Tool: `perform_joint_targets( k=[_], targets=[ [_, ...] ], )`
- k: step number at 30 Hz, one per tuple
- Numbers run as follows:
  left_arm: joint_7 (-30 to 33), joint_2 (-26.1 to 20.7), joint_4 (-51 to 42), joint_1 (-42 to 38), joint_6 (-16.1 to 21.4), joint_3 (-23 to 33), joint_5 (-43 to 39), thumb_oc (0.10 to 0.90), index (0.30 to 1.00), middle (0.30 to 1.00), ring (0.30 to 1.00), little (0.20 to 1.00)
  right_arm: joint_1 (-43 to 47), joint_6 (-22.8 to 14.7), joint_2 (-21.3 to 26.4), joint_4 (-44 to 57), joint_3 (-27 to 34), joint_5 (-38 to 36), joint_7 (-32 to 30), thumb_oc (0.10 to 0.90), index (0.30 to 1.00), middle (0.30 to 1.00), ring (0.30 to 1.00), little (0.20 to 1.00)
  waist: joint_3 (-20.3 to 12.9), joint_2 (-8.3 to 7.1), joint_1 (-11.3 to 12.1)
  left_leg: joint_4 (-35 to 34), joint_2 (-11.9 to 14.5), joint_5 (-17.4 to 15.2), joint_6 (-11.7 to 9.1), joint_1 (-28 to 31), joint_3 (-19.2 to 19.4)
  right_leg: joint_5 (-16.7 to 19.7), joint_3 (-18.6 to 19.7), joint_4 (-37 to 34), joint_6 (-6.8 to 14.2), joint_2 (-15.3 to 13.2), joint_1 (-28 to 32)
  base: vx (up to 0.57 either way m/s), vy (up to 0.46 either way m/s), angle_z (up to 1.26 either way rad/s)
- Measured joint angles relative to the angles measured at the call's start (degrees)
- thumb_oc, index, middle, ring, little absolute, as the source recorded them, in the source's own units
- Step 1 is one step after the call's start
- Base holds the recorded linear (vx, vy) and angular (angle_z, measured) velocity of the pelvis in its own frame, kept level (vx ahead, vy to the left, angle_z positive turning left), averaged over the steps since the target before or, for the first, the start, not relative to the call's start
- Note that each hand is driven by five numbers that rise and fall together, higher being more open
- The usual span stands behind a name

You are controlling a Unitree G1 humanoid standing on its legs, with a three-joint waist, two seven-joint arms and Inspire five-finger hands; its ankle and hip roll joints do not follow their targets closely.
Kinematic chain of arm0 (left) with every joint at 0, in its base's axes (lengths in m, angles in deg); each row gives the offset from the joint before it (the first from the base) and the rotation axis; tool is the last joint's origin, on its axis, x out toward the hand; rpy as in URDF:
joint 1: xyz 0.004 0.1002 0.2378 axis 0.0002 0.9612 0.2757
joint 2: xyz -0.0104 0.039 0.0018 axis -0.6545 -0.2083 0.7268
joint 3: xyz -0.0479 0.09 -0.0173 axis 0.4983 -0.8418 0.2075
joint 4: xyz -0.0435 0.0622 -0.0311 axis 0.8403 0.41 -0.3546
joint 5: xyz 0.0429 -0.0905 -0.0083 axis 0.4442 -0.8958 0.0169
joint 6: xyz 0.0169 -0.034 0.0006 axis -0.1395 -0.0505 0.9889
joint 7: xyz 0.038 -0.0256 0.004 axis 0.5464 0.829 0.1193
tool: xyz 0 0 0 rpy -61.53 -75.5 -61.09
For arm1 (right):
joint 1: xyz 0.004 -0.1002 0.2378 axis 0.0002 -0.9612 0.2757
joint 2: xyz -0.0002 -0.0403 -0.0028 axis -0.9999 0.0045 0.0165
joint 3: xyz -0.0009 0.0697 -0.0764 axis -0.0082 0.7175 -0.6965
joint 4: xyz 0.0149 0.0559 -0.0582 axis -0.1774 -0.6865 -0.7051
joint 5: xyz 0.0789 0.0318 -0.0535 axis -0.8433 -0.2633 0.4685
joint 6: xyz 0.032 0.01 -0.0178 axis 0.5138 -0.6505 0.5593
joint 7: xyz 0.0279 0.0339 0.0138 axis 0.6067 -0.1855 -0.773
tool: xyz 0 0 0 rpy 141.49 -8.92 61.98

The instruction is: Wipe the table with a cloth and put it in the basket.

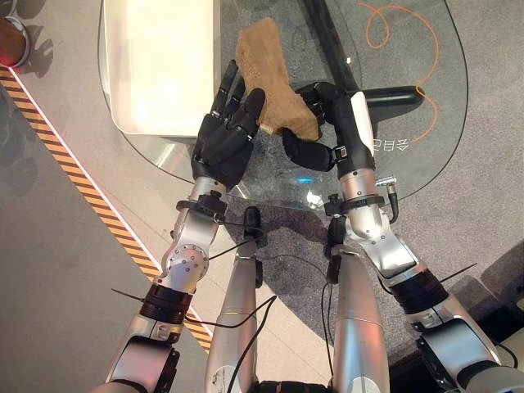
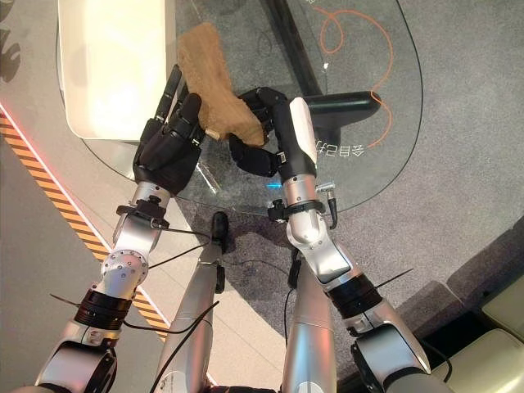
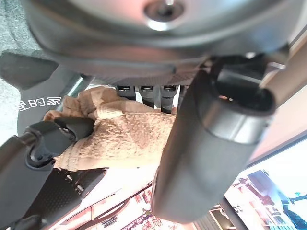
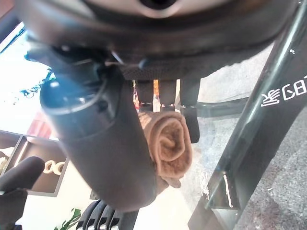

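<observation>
A tan terry cloth [image 1: 266, 65] is held bunched above the round glass table [image 1: 417, 123], near its front edge. My right hand [image 1: 340, 123] is shut on the cloth's near end; in the right wrist view the cloth [image 4: 168, 136] is rolled up inside the curled fingers. My left hand [image 1: 223, 139] is open just left of the cloth, fingers straight and pointing away, its thumb against the cloth's edge. Past the left hand's thumb [image 3: 206, 143] the cloth [image 3: 124, 139] shows close up. The cream basket [image 1: 131, 123] stands on the table's left part, right behind the left hand.
A dark table leg [image 1: 327, 41] shows through the glass, which has an orange looped line printed on it. Orange-and-black striped tape [image 1: 82, 180] runs across the floor at the left. A round red-and-white object [image 1: 12, 41] sits at the far left edge.
</observation>
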Motion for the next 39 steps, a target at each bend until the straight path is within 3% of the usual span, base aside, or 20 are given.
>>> perform_joint_targets(
  k=[22, 23, 24, 25, 26, 39],
  targets=[
    [-0.19, -0.02, 0.25, 0.25, -0.08, 1.04, 0.17, 0.800, 0.900, 0.900, 0.900, 0.900, 2.20, 2.01, 0.59, 0.00, -1.32, -0.21, 3.89, 0.100, 0.300, 0.300, 0.300, 0.200, 0.00, 0.00, 0.07, 0.02, 0.00, 0.02, 0.00, 0.04, 0.00, -0.01, -0.01, 0.10, 0.00, 0.00, 0.00, 0.00, 0.000, 0.00],
    [-0.19, -0.02, 0.25, 0.25, -0.08, 1.09, 0.18, 0.638, 0.761, 0.761, 0.761, 0.738, 2.44, 2.11, 0.80, 0.00, -1.51, -0.21, 4.00, 0.100, 0.300, 0.300, 0.300, 0.200, 0.00, 0.00, 0.08, 0.01, 0.00, 0.01, 0.00, 0.04, 0.00, -0.01, -0.01, 0.09, 0.01, 0.00, 0.00, 0.00, 0.000, 0.00],
    [-0.19, -0.02, 0.25, 0.25, -0.07, 1.11, 0.21, 0.416, 0.571, 0.571, 0.571, 0.516, 2.53, 2.15, 0.94, 0.00, -1.60, -0.21, 4.05, 0.100, 0.300, 0.300, 0.300, 0.200, 0.00, 0.00, 0.08, 0.01, 0.00, 0.01, 0.00, 0.03, -0.01, -0.01, -0.01, 0.08, 0.01, 0.00, 0.00, 0.00, 0.000, 0.00],
    [-0.19, -0.02, 0.28, 0.29, -0.07, 1.16, 0.30, 0.287, 0.460, 0.460, 0.460, 0.387, 2.58, 2.15, 1.07, 0.00, -1.67, -0.21, 4.11, 0.100, 0.300, 0.300, 0.300, 0.200, 0.00, 0.00, 0.07, 0.00, 0.00, 0.02, 0.00, 0.03, -0.01, -0.01, -0.01, 0.07, 0.02, 0.00, 0.00, 0.00, 0.000, 0.00],
    [-0.19, -0.02, 0.36, 0.30, -0.05, 1.19, 0.34, 0.100, 0.300, 0.300, 0.300, 0.200, 2.58, 2.15, 1.09, 0.00, -1.73, -0.21, 4.13, 0.100, 0.300, 0.300, 0.300, 0.200, 0.00, 0.00, 0.06, 0.00, 0.00, 0.01, 0.00, 0.03, -0.01, -0.02, -0.01, 0.07, 0.02, 0.00, 0.00, 0.00, 0.000, 0.00],
    [-0.07, -0.13, 2.05, 0.29, 1.54, 4.66, 0.60, 0.100, 0.300, 0.300, 0.300, 0.200, 2.57, 0.90, 1.67, 4.54, -6.11, -0.19, 6.81, 0.100, 0.300, 0.300, 0.300, 0.200, -0.01, -0.02, -0.43, -0.02, 0.00, 0.01, 0.00, 0.01, -0.01, -0.03, -0.02, 0.04, 0.04, -0.01, -0.02, 0.00, 0.000, 0.00]
  ],
)
